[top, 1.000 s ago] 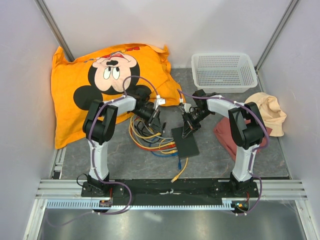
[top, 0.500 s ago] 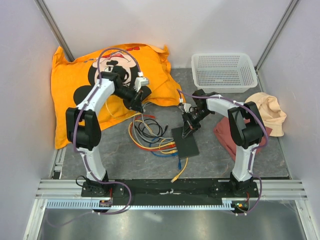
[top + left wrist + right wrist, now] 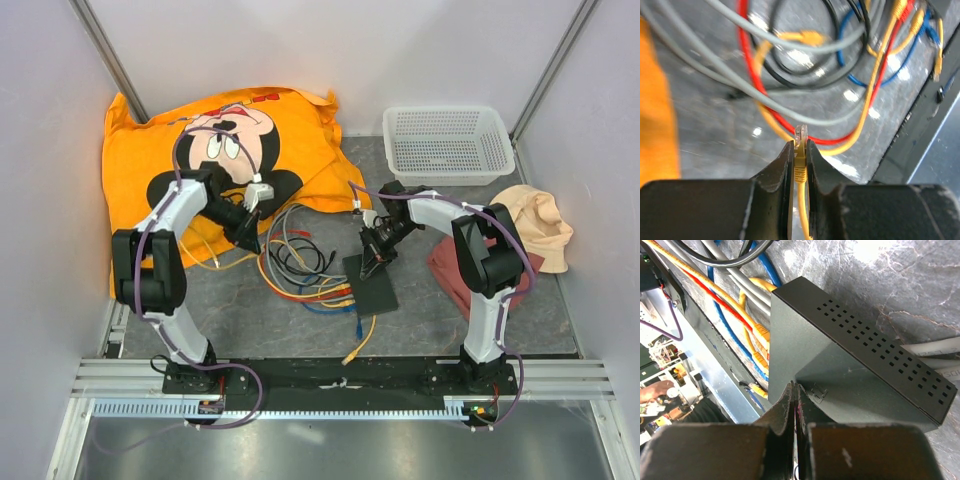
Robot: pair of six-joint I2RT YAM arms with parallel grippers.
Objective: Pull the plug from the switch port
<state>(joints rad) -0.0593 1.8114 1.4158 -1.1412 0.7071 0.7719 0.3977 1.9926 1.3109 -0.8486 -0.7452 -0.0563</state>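
Top external view: the table (image 3: 250, 325) carries the switch (image 3: 373, 288) at centre, its far end hidden under the right claw (image 3: 372, 262), with a cable tangle (image 3: 300, 268) just left of it. Right wrist view shows that claw's fingers pressed together, tips on the switch's top face; the sockets themselves are out of sight. Well left of the switch, the left claw (image 3: 247, 238) pinches the plug (image 3: 800, 135), too small to spot from above, its clear tip poking past the fingertips.
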